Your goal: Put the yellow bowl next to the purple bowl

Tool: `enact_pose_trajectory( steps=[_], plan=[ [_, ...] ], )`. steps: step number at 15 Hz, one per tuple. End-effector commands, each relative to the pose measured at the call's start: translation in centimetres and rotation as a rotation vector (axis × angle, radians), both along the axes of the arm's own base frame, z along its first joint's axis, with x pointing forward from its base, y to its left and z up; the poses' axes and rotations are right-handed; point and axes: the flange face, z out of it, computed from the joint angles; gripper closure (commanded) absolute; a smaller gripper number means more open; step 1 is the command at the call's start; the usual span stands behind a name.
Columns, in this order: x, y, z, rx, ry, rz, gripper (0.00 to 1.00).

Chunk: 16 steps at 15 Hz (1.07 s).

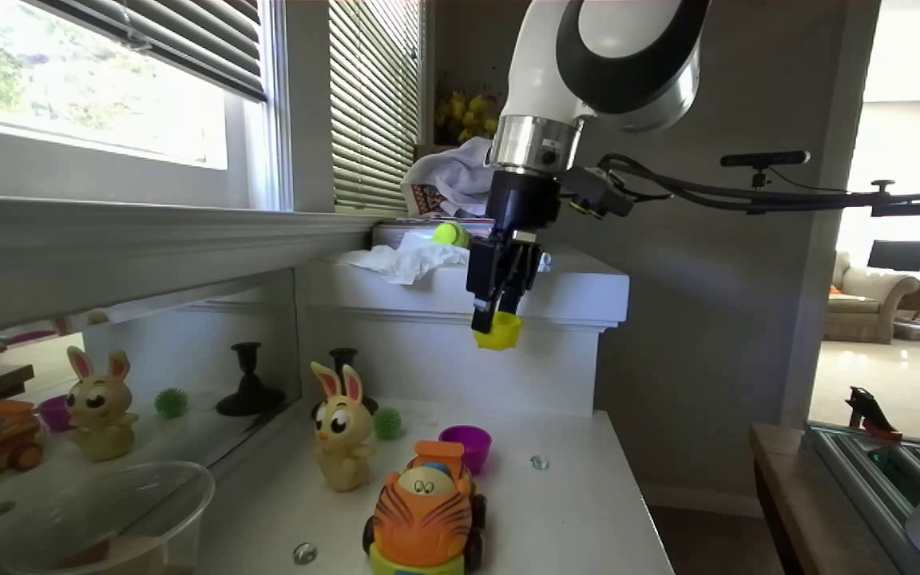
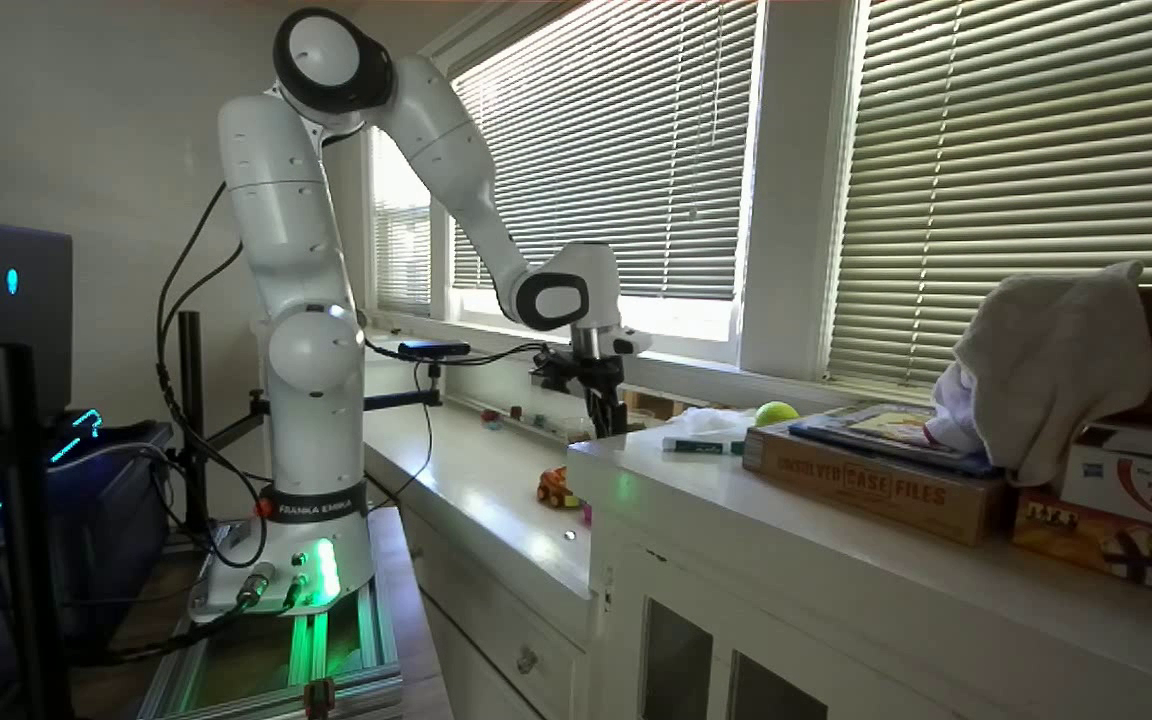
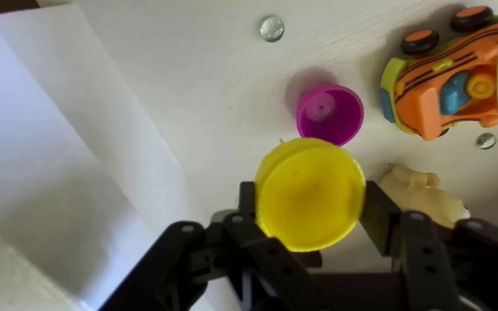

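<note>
Yellow bowl (image 3: 311, 205), wrist view: We judge it light, thin plastic, stiff with a little give at the rim, not fragile; its smooth wall could slip or turn under an uneven grip.
Gripper (image 3: 310, 198), wrist view: It grasps the yellow bowl from outside, fingertips (image 3: 246, 196) on opposite sides. We advise this hold across the diameter; a harder squeeze may oval the rim.
Purple bowl (image 3: 331, 112), wrist view: The yellow bowl overlaps its rim, so we cannot read the vertical gap here.
Toy rabbit (image 3: 426, 199), wrist view: Partly covered by the gripper.
Yellow bowl (image 1: 500, 337), in an exterior view: It hangs in the grip, well above the white countertop (image 1: 564, 519); a fingertip covers part of it.
Tiger-striped toy car (image 1: 426, 511), in an exterior view: It hides part of the purple bowl, and the lower edge of the view cuts off the car's front.
White cabinet (image 2: 696, 540), in an exterior view: It hides the yellow bowl and the gripper's lower end. We make out only a sliver of what is presumably the purple bowl (image 2: 587, 514).
</note>
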Motion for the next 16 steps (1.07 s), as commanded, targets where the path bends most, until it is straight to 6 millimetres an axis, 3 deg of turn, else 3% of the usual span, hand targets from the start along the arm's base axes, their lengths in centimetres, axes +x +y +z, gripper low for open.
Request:
enact_pose_trajectory(
  steps=[1, 16],
  plan=[
    [0.6, 0.4, -1.9, 0.0, 0.038, -0.145, 0.64],
    [0.9, -2.9, -8.0, 0.05, 0.087, -0.61, 0.64]
  ],
)
